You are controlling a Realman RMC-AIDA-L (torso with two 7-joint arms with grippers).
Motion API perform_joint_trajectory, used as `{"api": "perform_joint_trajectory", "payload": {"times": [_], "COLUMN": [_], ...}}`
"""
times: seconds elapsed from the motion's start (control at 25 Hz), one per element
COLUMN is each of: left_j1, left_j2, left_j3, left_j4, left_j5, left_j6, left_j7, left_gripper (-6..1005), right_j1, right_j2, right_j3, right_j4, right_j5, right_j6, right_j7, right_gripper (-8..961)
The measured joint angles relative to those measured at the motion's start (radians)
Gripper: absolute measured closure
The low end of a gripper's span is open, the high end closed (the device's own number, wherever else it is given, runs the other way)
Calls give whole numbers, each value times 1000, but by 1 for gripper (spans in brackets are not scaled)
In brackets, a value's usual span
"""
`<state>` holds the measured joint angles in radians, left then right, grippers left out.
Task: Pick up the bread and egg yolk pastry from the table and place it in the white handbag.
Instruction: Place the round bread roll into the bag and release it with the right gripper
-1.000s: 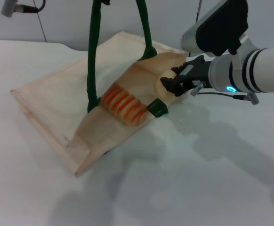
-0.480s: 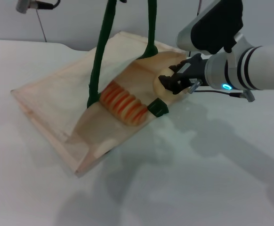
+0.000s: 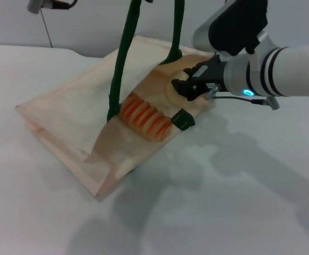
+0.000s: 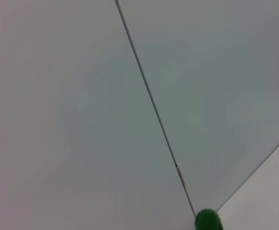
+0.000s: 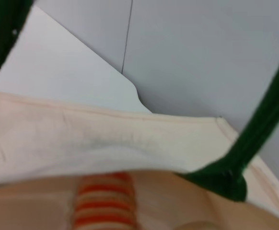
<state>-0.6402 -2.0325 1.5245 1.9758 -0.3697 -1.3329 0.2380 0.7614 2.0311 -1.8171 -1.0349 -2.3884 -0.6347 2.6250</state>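
the white handbag point(image 3: 69, 111) lies on the table point(image 3: 239, 196) with its mouth held up by the dark green handles point(image 3: 121, 64), which rise out of the head view. the bread point(image 3: 146, 118) lies inside the handbag's mouth. the right gripper point(image 3: 192, 85) reaches into that mouth beside the bread, its fingers closed around the egg yolk pastry point(image 3: 177, 86). the left gripper is out of the head view, nearly closed, most likely holding up a green handle.
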Motion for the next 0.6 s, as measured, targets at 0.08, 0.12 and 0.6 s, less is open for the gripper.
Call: {"api": "perform_joint_trajectory", "payload": {"times": [0.08,0.12,0.6], "left_j1": [0,0,-6], "left_j2": [0,0,1], "left_j3": [0,0,0], "left_j4": [-1,-1,-1], "left_j5": [0,0,-14], "left_j6": [0,0,0], "left_j7": [0,0,0], "left_gripper": [878,878,878], "right_j1": [8,12,87], "right_j2": [1,1,0], "right_j3": [-4,-6,-59], "right_j4": [3,5,106], "right_j5": [0,1,66], "right_j6": [5,8,82], "right_j7": [0,0,-2], "right_gripper": [625,626,630]}}
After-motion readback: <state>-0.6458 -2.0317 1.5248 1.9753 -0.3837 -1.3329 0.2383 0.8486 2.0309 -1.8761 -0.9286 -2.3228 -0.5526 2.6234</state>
